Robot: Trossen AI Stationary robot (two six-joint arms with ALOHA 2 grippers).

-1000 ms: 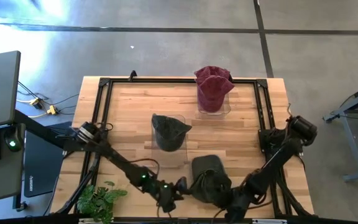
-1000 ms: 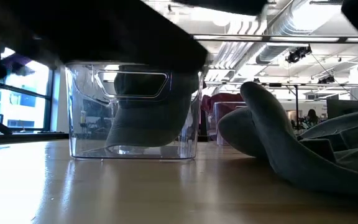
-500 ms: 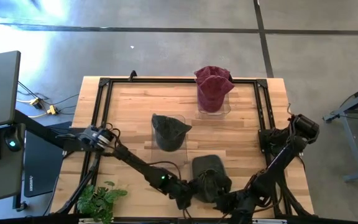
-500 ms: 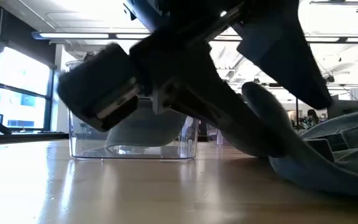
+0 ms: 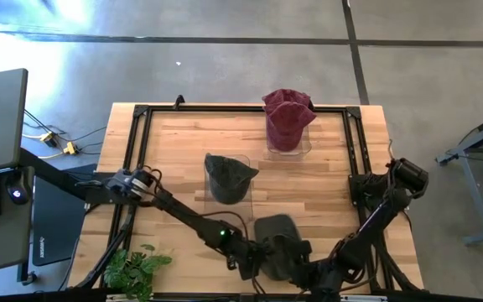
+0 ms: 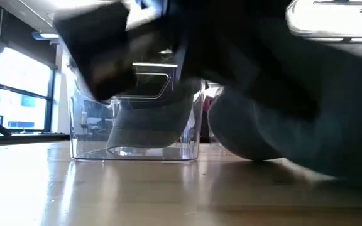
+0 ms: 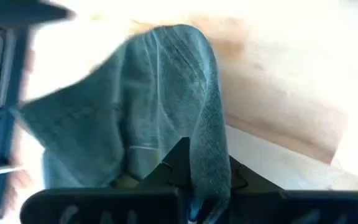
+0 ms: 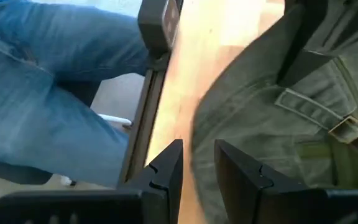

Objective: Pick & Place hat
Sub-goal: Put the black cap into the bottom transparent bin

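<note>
While my left end effector (image 5: 256, 258) clamps the olive hat (image 5: 279, 243) at the bench (image 5: 174, 143) front edge, I count three hats, two bins; right end effector (image 8: 194, 171) apart.

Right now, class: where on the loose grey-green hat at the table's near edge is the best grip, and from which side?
Probably the thin rear edge by the strap buckle of the grey-green hat, approached from the near side: the crown lies slumped, offering no firm form.

Wooden table (image 5: 166, 147) with two clear bins (image 5: 227, 197) (image 5: 288, 143) and green hat (image 5: 279, 243).
</note>
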